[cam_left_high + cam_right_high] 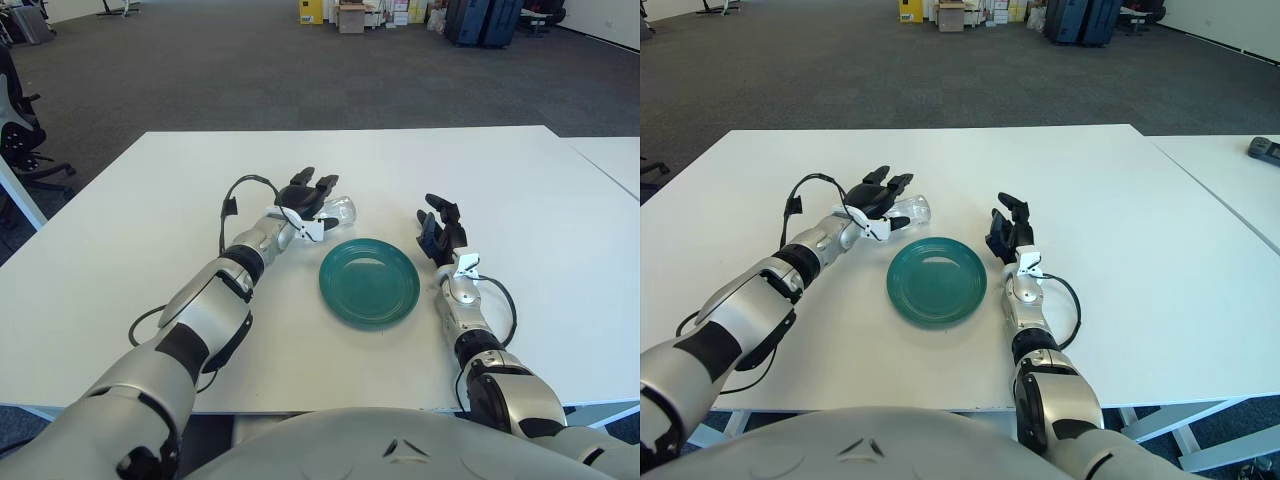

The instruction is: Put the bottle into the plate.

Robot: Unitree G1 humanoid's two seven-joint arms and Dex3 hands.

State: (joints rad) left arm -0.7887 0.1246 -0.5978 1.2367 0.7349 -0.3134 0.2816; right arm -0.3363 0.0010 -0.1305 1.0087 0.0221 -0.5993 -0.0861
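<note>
Right eye view only: a dark flat object (1264,148) on the neighbouring white table (1230,180), far right. Left eye view only: office chair (20,130) at the left edge.

Worktop (150,230): white, matte, smooth, rectangular. Grey carpet floor (200,70) beyond.

Plate (369,281): round, teal, glossy, shallow raised rim; near centre of worktop, nothing in it.

Bottle (338,211): clear plastic, lying on its side on the worktop, just beyond the plate's far-left rim, not on the plate.

Left robot hand (303,195): black fingers spread over the bottle's left end, touching or close on it; whether they actually grip it, cannot tell. White wrist bracket, black cable (232,195) looping off the silver forearm.

Right robot hand (438,228): just right of the plate, black fingers loosely extended, holding nothing.
</note>
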